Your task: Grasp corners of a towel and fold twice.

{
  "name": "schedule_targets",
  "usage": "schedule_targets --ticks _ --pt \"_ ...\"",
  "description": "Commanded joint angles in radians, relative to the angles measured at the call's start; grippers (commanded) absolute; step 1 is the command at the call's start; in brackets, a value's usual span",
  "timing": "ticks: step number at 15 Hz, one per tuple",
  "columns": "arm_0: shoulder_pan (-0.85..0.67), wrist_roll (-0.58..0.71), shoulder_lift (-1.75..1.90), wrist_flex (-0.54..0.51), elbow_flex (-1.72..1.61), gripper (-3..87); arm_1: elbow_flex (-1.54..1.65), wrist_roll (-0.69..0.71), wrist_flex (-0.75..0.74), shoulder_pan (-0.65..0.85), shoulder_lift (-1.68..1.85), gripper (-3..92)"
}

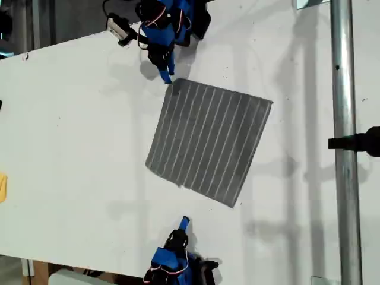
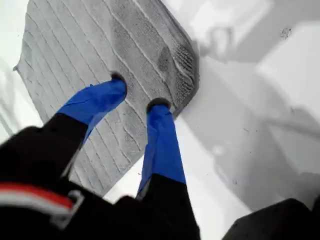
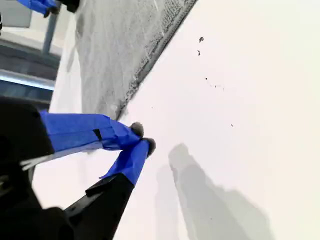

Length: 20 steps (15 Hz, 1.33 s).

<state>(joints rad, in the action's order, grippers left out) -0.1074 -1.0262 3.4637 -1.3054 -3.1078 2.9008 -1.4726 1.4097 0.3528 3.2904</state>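
Observation:
The dark grey striped towel (image 1: 208,142) lies flat and unfolded on the white table (image 1: 71,148). At the top of the exterior view, my first gripper (image 1: 168,77) is at the towel's upper-left corner (image 1: 174,82). In the first wrist view, my first gripper (image 2: 138,92) is open, both fingertips (image 2: 159,106) above the towel (image 2: 100,40) just inside that corner (image 2: 192,75). My second gripper (image 1: 184,222) sits at the bottom of the exterior view, short of the towel's near edge. Shut and empty over bare table, my second gripper (image 3: 142,138) has the towel (image 3: 115,50) beyond it.
A metal pole (image 1: 343,119) with a black clamp (image 1: 362,141) runs down the exterior view's right side. A yellow object (image 1: 2,187) shows at that view's left edge. Wide bare table lies to the exterior view's left of the towel.

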Motion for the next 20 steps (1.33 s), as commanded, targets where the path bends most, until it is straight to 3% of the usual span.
schedule_targets --ticks 1,10,13,14,15,16,17,18,19,20 --pt "0.011 0.006 0.006 0.003 -0.011 -0.4 -0.008 0.011 0.000 0.009 -0.005 13.4" --pt "0.011 0.006 0.006 0.003 -0.011 -0.4 -0.008 0.011 0.002 -0.003 -0.005 11.8" --pt "0.011 0.005 0.006 0.003 -0.011 -0.4 -0.008 0.118 -0.012 -0.003 -0.005 16.2" --pt "0.011 0.005 0.006 0.003 -0.011 -0.4 -0.008 0.161 -0.017 -0.005 -0.005 11.8" --pt "0.009 -0.011 0.006 0.003 -0.011 -0.4 -0.008 0.192 -0.038 -0.015 -0.005 1.7" --pt "0.000 -0.084 0.006 0.003 -0.011 -0.4 -0.008 0.192 -0.044 -0.017 -0.005 0.8" --pt "-0.008 -0.207 0.006 0.003 -0.011 -0.4 -0.008 0.179 -0.020 -0.008 -0.005 8.9" --pt "-0.008 -0.272 0.006 0.003 -0.011 -0.4 -0.009 0.186 -0.021 -0.015 -0.005 7.4" --pt "-0.008 -0.279 0.006 0.003 -0.011 -0.4 -0.008 0.195 -0.046 -0.028 -0.005 -0.2" --pt "-0.008 -0.382 0.006 0.003 -0.011 -0.4 -0.008 0.189 -0.040 -0.021 -0.005 5.8"
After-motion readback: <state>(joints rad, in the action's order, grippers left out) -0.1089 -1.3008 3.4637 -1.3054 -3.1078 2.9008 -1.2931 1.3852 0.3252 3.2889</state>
